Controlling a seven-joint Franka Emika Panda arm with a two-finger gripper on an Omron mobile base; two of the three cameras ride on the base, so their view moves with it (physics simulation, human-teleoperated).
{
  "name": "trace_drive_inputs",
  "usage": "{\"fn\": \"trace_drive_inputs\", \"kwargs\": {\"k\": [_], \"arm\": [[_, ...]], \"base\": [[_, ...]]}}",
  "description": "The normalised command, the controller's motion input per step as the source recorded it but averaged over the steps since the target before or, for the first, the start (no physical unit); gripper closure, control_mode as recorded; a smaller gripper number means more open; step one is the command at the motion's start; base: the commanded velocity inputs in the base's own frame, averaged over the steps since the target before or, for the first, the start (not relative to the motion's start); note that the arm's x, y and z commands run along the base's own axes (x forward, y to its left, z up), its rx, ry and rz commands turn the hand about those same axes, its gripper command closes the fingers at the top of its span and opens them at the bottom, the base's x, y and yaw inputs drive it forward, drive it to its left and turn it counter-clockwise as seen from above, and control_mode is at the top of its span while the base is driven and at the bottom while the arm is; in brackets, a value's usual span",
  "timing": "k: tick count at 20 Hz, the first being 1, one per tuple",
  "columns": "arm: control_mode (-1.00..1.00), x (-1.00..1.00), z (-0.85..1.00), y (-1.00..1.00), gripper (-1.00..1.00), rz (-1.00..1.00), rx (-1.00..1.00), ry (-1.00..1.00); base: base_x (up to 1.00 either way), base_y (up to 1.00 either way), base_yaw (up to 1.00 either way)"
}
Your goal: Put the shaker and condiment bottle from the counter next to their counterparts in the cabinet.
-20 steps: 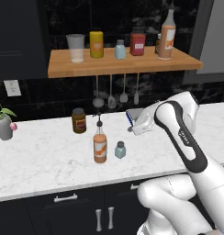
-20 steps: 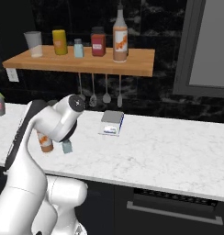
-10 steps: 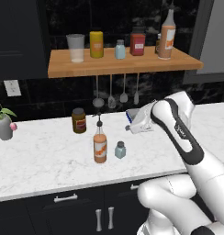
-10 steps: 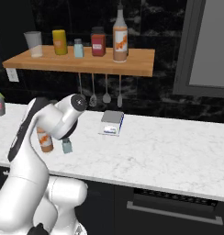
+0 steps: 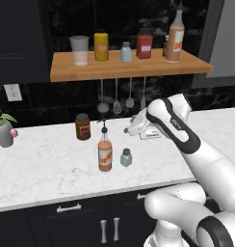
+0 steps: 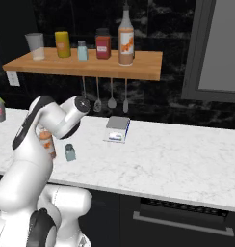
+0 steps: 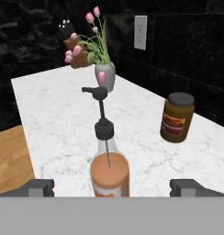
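Condiment bottle [image 7: 109, 172] centred btwn open tool [image 7: 111, 187] tips.

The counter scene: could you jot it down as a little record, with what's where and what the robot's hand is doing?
counter: white marble, holds condiment bottle and shaker side by side, apart
behind them: brown jar, small box
far end: vase of pink flowers
cabinet: counterparts stand here, twin shaker, twin bottle
gripper: open, facing the condiment bottle, fingertips either side, not touching
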Motion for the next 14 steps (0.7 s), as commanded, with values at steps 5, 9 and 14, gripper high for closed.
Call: {"fn": "trace_drive_inputs", "kwargs": {"k": [5,9,14], "arm": [[-1.0,0.02,-0.14,0.5,-1.0,0.01,-0.01,0.0],[-1.0,0.0,-0.04,0.07,-1.0,0.0,0.0,-0.01],[-1.0,0.0,-0.09,0.0,-1.0,0.0,0.0,0.0]], "base": [[0.0,0.0,0.0],[0.0,0.0,0.0],[0.0,0.0,0.0]]}}
